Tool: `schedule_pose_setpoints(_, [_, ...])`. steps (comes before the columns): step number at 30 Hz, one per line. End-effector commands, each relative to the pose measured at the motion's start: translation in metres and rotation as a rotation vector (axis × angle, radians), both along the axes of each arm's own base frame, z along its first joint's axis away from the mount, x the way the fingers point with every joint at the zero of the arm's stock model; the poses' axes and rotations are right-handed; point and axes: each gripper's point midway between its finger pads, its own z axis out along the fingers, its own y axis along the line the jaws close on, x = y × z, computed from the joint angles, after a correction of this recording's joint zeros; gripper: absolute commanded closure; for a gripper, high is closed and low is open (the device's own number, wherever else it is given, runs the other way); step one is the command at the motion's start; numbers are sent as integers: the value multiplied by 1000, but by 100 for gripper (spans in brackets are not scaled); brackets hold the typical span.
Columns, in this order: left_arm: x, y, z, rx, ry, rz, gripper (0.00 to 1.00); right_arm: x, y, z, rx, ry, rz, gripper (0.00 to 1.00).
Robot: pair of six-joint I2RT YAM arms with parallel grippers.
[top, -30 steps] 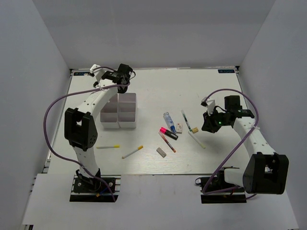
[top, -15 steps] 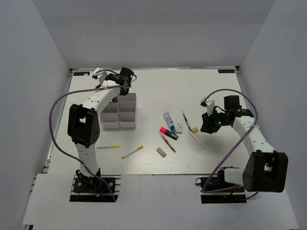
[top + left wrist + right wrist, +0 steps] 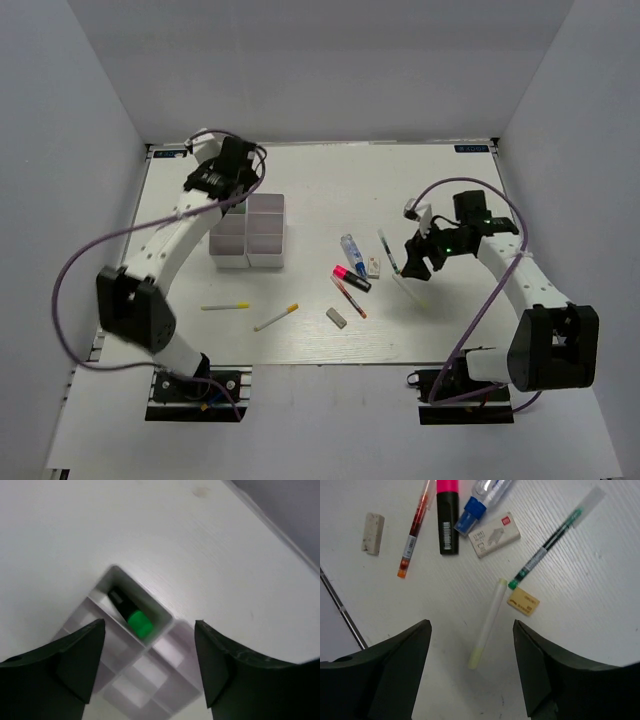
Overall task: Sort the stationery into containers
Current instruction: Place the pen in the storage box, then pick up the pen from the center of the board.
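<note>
Desk edges: the white desk (image 3: 320, 180) is closed in by pale walls at left, back and right; its near edge runs just ahead of the arm bases.
Open room: one bare strip of desk is seen between the organizer and the back wall. Another is seen between the organizer and the central cluster of stationery.
Organizer: the white plastic divided organizer (image 3: 248, 238) stands left of centre, touched by none of the loose items.
Left claw: the left claw (image 3: 232, 182) is held above the organizer's far left corner. Its jaws are spread wide, and nothing is pinched or touched.
Green highlighter: a black-bodied green highlighter (image 3: 131, 616) is lying inside a long outer compartment, directly below the left claw.
Right claw: the right claw (image 3: 408, 258) hangs over the right side of the cluster. Its jaws are spread wide, and nothing is gripped.
Under right claw: a pale yellow pen (image 3: 487, 622) is seen below the gap, touched by neither finger. A small beige eraser (image 3: 523, 601) lies just beside its far end, and a thin green pen (image 3: 550, 540) lies beyond.
Cluster: a clear blue-capped tube (image 3: 485, 500), a white boxed eraser (image 3: 495, 535), a pink highlighter (image 3: 447, 515), a thin red pen (image 3: 414, 530) and a grey eraser (image 3: 372, 533) are grouped close together.
Near left: two yellow-tipped white pens (image 3: 226, 306) lie close to the desk's near edge.
</note>
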Motion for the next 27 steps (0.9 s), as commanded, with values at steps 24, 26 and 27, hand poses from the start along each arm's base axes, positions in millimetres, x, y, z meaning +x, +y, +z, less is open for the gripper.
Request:
schedule_pose_setpoints(24, [-244,-35,-6,-322,-95,-804,1,36,157,-49,-438,16,179,41])
schedule_pose_setpoints(26, [-244,-34,-4,-316,-107,-798,1,31,154,-54,-459,19,193,43])
schedule_pose_setpoints(27, [-245,-33,-6,-316,-97,-797,1,29,153,-56,-466,24,196,43])
